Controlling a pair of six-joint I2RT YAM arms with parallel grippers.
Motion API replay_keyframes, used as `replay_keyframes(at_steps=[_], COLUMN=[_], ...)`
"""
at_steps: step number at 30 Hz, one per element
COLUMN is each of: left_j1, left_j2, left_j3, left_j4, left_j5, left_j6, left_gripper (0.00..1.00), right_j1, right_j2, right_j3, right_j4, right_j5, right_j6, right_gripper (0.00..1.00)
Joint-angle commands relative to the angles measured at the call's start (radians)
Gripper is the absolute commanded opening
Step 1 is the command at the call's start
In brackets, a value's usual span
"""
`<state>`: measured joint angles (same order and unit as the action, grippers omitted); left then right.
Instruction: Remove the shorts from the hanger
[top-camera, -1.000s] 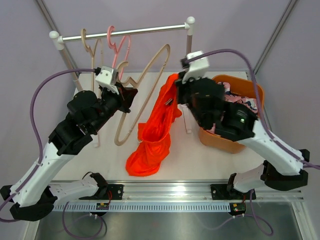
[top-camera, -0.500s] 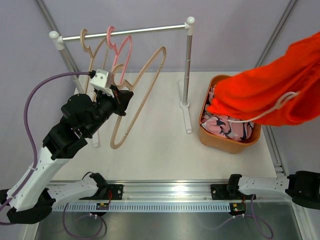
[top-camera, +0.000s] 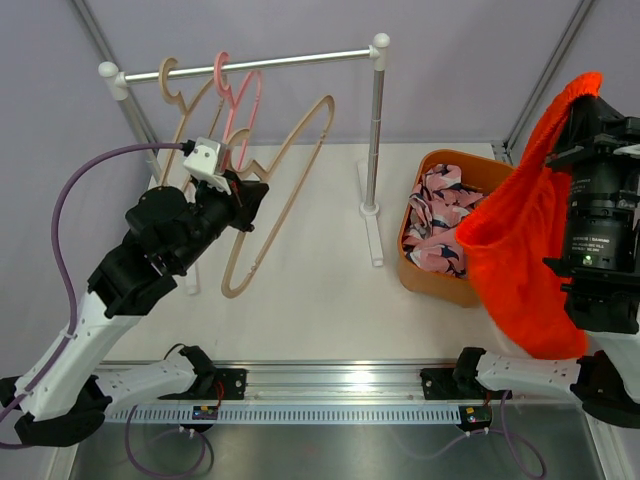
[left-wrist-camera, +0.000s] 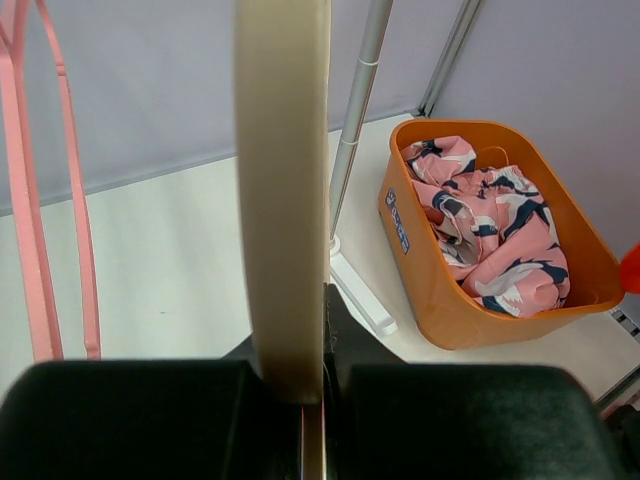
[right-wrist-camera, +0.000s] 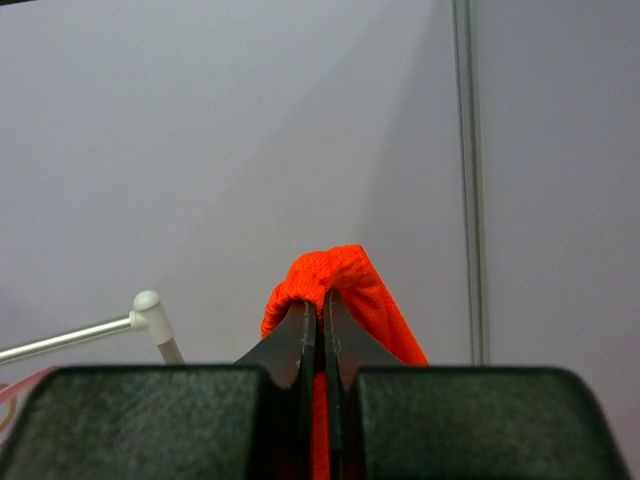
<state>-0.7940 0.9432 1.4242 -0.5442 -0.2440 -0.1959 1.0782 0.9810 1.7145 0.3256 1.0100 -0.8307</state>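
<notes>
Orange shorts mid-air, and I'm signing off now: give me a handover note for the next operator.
Left claw: shut on the beige hanger, bare.
Right claw: shut on the orange shorts, held high by the bin.
Done: patterned shorts lie in the bin; the pink hanger on the rail is bare too.
Left: lower the orange pair into the bin, then probably let go of the hanger.

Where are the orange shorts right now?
In the top view the orange shorts hang at far right, pinched by the right gripper, beside the orange bin.
</notes>
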Motion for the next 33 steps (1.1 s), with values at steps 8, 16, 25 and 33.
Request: replay_keyframes(at_steps=[8,16,25,33], left_j1=[-0.005,-0.005,-0.005,-0.005], left_j2=[0.012,0.002,0.012,0.057], left_j3=[0.025,0.012,-0.004,0.018], left_j4=[0.015,-0.011,0.0,-0.023], left_j5=[0.029,0.008,0.026,0.025], left_j6=[0.0,0.023,0.024,0.01], left_gripper=[0.0,0.0,0.0,0.0], right_j1=[-0.828,-1.242,-1.249,-1.247], right_j2=[0.377,0.544,0.435,0.223], right_j3=[0.648,0.757,0.289,-0.433], right_j4=[-0.903,-1.104,-1.016,-0.714], right_j5=[-0.475,-0.927,-1.07,-1.166], right_j6=[0.77,1.183,1.258,1.352], right_gripper=[0.0,0.0,0.0,0.0])
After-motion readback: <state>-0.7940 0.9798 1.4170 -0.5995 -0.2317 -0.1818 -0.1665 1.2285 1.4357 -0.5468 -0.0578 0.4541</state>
